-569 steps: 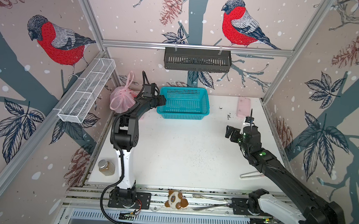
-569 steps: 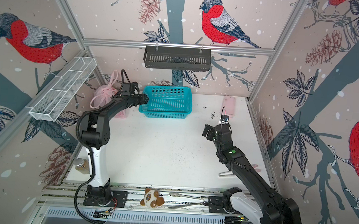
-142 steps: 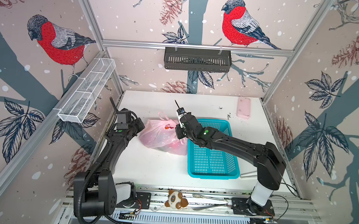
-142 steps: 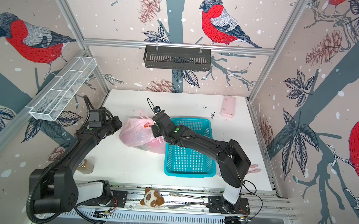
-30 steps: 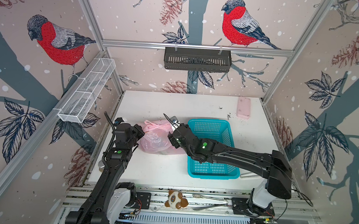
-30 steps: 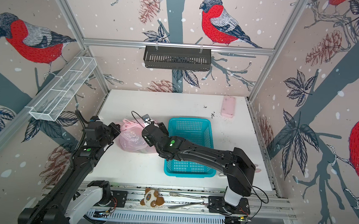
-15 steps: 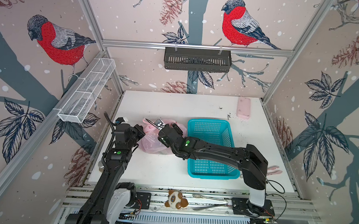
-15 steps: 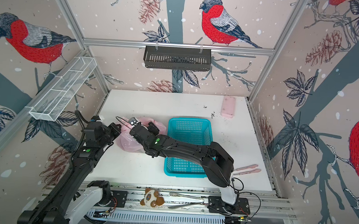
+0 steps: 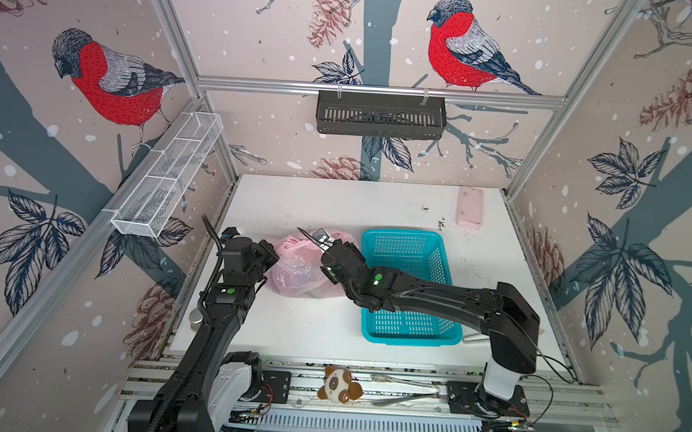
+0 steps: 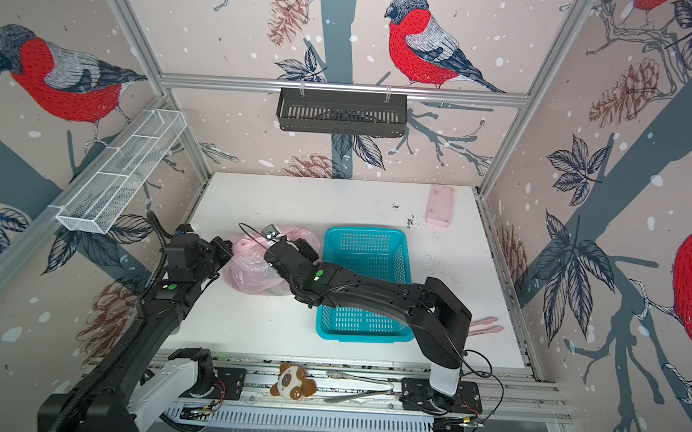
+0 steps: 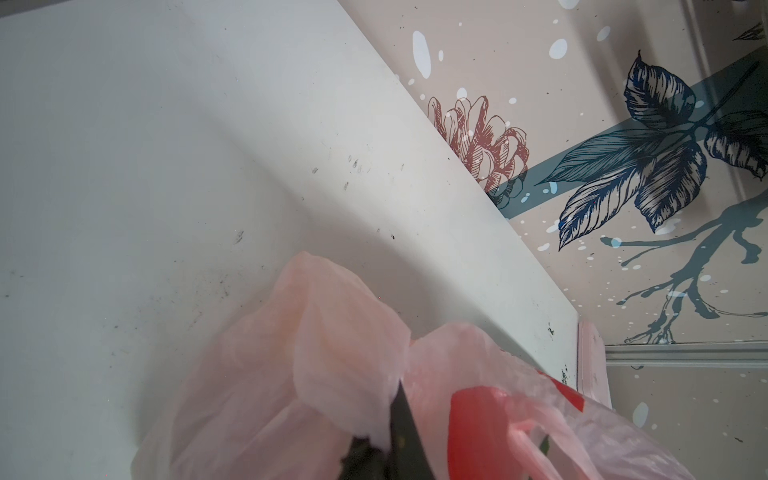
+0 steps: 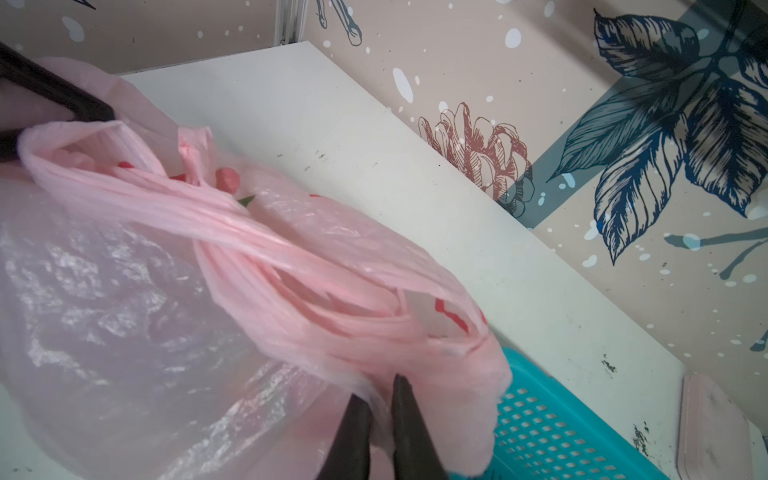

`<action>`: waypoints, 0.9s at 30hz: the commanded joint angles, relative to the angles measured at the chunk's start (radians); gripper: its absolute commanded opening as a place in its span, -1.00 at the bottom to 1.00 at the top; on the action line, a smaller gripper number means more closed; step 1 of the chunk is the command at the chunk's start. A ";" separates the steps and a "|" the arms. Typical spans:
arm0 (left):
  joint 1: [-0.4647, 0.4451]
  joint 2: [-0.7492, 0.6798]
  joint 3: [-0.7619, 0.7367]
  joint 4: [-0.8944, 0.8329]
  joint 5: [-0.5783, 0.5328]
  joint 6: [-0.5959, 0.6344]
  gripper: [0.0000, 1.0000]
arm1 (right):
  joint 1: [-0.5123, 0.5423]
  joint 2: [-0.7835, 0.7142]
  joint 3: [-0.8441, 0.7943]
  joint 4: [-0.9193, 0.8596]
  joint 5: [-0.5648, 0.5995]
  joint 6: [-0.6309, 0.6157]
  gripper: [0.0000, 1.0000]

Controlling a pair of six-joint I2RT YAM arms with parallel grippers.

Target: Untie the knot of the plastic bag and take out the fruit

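Note:
The pale-pink plastic bag (image 9: 296, 270) (image 10: 248, 275) lies on the white table, left of a teal basket (image 9: 413, 236). My left gripper (image 9: 270, 252) (image 11: 390, 419) is shut on a fold of plastic at the bag's left end. At the bag's end beside the basket, my right gripper (image 9: 326, 252) (image 12: 379, 401) is nearly shut around the plastic. The thin handles stretch between both grippers, twisted over each other at the knot (image 12: 245, 241). A red fruit (image 12: 227, 178) with a green tip shows inside the bag; the rest is hidden.
A pink block (image 9: 470, 207) lies at the back right of the table. A small jar (image 9: 195, 317) stands at the table's left edge and pink tongs (image 10: 486, 325) at its right. A plush toy (image 9: 338, 389) sits on the front rail.
The right gripper was open on the bag's top a second ago; its jaws have now nearly closed around the plastic next to the basket. The left gripper has kept its grip.

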 commanded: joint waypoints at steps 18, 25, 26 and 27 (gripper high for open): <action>0.005 -0.065 0.052 -0.086 0.060 0.083 0.19 | -0.126 -0.201 -0.229 0.103 -0.197 0.239 -0.32; -0.027 -0.119 0.191 -0.368 0.045 0.249 0.78 | -0.127 -0.231 -0.252 0.114 -0.196 0.253 0.08; -0.049 -0.117 0.221 -0.419 0.020 0.279 0.86 | -0.129 -0.237 -0.256 0.115 -0.196 0.255 0.12; -0.075 -0.111 0.250 -0.454 -0.001 0.310 0.90 | -0.130 -0.242 -0.261 0.115 -0.195 0.256 0.14</action>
